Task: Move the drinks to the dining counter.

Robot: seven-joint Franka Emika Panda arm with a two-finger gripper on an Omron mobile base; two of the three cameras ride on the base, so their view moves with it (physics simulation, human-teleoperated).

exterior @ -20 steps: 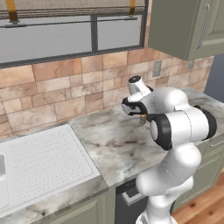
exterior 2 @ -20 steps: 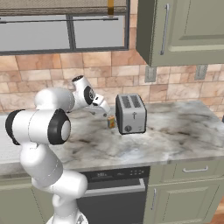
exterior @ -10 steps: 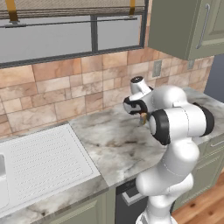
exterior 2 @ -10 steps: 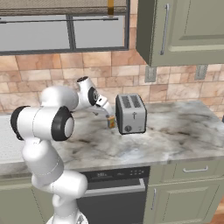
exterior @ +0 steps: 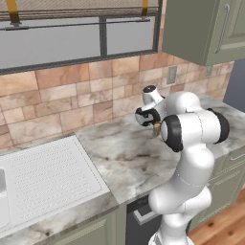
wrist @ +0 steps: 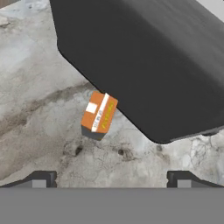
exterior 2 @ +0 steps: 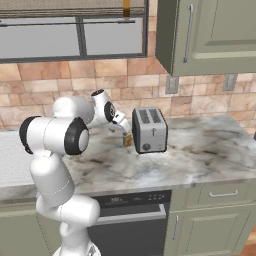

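On the veined marble worktop [exterior 2: 200, 145] by the toaster [exterior 2: 149, 129], I've swung my claw [wrist: 112, 179], spread wide and empty, nearer the orange can [wrist: 99, 114], ready to grab.

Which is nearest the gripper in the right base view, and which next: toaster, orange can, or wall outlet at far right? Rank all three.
From the gripper:
1. Orange can, just below it on the worktop.
2. Toaster, right beside the can.
3. Wall outlet, far right on the tiled wall.

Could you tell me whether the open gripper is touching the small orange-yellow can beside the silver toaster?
Apart. In the hand view, bare marble separates the gripper from the small orange-yellow can.
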